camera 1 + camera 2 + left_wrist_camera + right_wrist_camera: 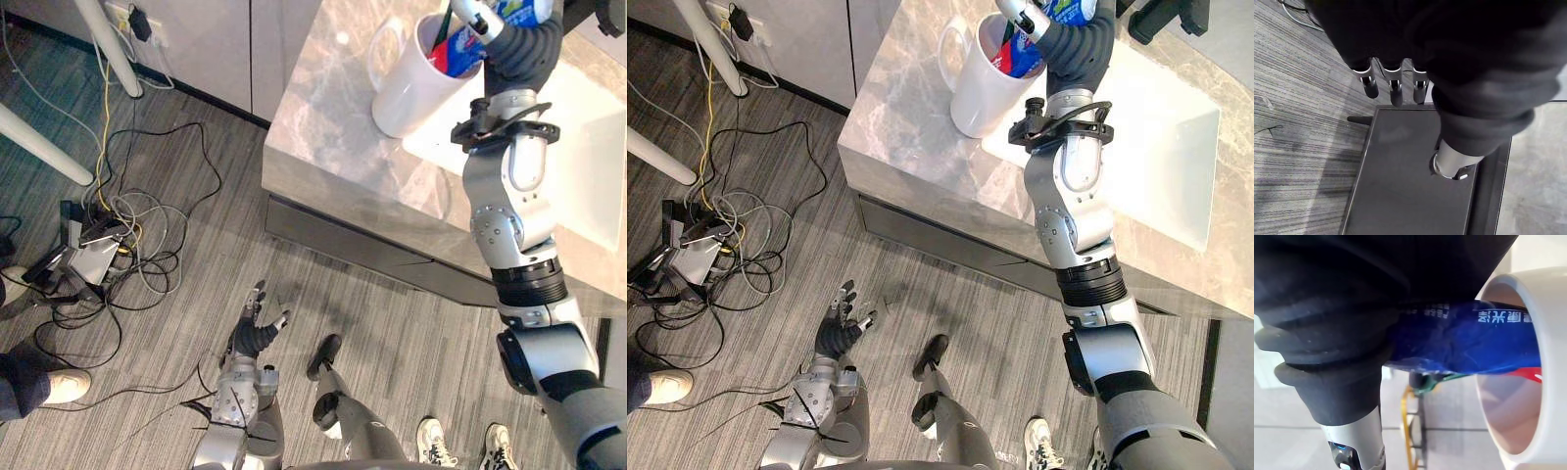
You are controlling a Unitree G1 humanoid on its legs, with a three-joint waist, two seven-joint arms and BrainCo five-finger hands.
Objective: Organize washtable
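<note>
Right arm, nearest the head camera, rising from the lower right to the counter (323, 127); its right hand (1073, 39) holds a blue tube (1464, 342), which passes under the dark cover of the palm, with one finger (470, 15) laid across the tube above the mug (411, 93). The tube lies on a slant: its lower end is already inside the mug's mouth, its upper end is in the grip, and its long axis runs from the hand down and leftward into the mug. The mug stands upright on the grey marble counter, handle turned away from the hand, just beside a white basin (1156, 147). A green item (1427, 384) shows next to the tube at the rim; what it is cannot be told. The relation that governs the next move is this alignment: the tube points into the opening and the hand sits directly above and to the right of the rim, so the step in hand appears to be the placing of the tube in the mug, and release should let it slide along its own axis to rest against the inner wall. Too early a release, or a sideways pull, might tip the mug. Left hand (257, 328), hanging low beside the floor and well apart from the counter, fingers (1396, 93) straight and holding nothing; it is much the farther hand and plays no part. Loose cables (118, 225) lie on the floor to the left.
</note>
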